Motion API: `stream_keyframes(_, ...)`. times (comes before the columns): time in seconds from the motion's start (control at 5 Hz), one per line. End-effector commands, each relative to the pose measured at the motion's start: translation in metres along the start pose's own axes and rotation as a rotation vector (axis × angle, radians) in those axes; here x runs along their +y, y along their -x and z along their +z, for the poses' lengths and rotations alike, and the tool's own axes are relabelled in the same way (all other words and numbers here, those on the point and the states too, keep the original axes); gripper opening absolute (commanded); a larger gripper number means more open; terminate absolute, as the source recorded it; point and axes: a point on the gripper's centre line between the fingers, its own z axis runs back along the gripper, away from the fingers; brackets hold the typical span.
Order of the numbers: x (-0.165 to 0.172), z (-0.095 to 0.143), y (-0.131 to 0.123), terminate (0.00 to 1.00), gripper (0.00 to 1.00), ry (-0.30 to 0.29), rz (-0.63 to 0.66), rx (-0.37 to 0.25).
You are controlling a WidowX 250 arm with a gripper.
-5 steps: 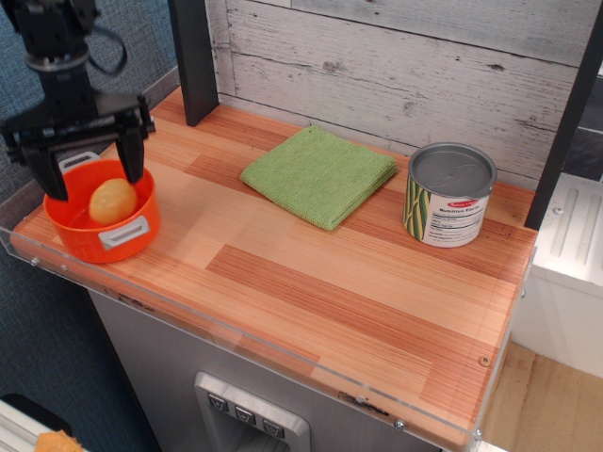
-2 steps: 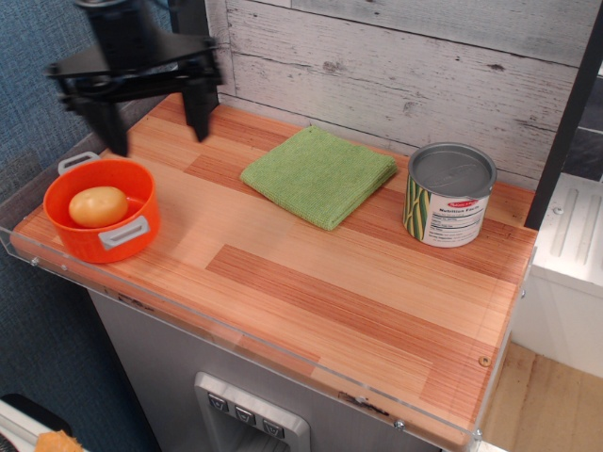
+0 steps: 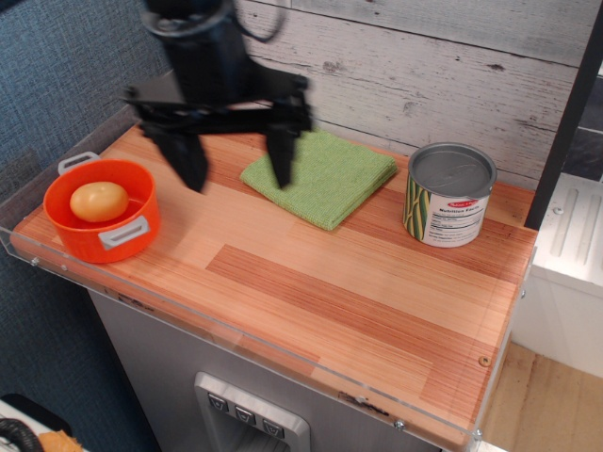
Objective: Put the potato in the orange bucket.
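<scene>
Far left on a wooden counter (image 3: 311, 282): one orange bucket (image 3: 71, 234), round and shallow, with two light grey side handles, one at the back left rim and one at the front right rim. Inside the bucket, resting on its floor: one potato (image 3: 98, 201), oval, pale yellow-tan, fully in sight. To the right of the bucket and higher in the picture, well apart from the potato: one black gripper (image 3: 234, 172), hanging above the counter, slightly blurred, its two fingers (image 3: 188, 160) spread wide with nothing between them. Left finger over bare wood beside the bucket, right finger over the near left corner of the cloth. Upper part of the arm cut off by the top edge. Behind the gripper and further right: one green cloth (image 3: 330, 179), folded flat, its left back edge partly hidden by the gripper. Further right again, near the back right corner: one tin can (image 3: 449, 195), upright, silver top, green and white striped label with small print too fine to read. Along the back: a whitewashed plank wall (image 3: 424, 66). At the front left edge: a clear plastic lip, faint and hard to trace. Below the counter front: a grey panel with three small buttons, partly cut off at the bottom.
</scene>
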Motion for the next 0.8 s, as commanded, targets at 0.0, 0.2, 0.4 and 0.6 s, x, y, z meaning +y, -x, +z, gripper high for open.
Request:
stream_keyframes(0.0,-0.041,0.029,0.048,0.00,1.00,0.155,-0.257,-0.009)
stream_keyframes(0.2,-0.053,0.039,0.063,0.00,1.00,0.172,-0.386,-0.024)
stream_keyframes(0.4,-0.053,0.039,0.063,0.00,1.00,0.172,-0.386,-0.024)
stream_keyframes(0.6,-0.053,0.039,0.063,1.00,1.00,0.172,-0.386,-0.024)
